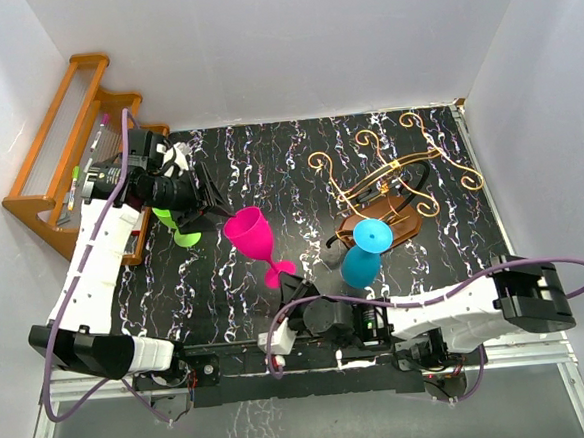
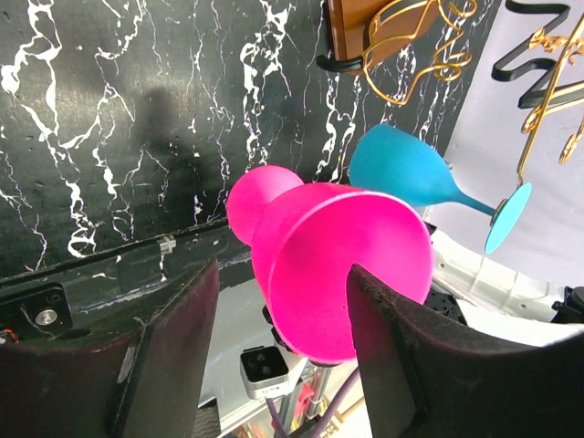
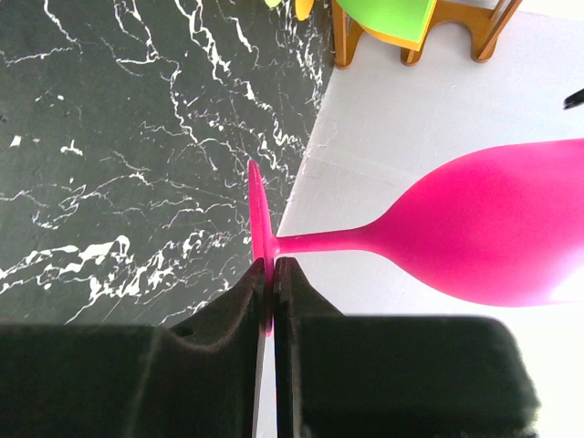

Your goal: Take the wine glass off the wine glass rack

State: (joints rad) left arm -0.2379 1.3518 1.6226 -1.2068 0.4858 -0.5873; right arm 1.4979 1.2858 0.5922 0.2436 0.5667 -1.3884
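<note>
R fingers (image 3: 263,278) on glass (image 3: 493,228) foot (pink)

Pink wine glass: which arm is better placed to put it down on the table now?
Right. The right claw is shut on the foot of the pink wine glass, which is tilted. The left claw is open and holds nothing; it only faces the bowl.

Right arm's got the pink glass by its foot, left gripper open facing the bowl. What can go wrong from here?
1. Right gripper pinches only the thin rim of the pink glass foot, with the bowl sticking out sideways: it may pivot or slip.
2. Left gripper is open facing the bowl; closing off-centre could lever the foot out of that pinch.
3. Blue glass is close by; a swing might knock it.
</note>
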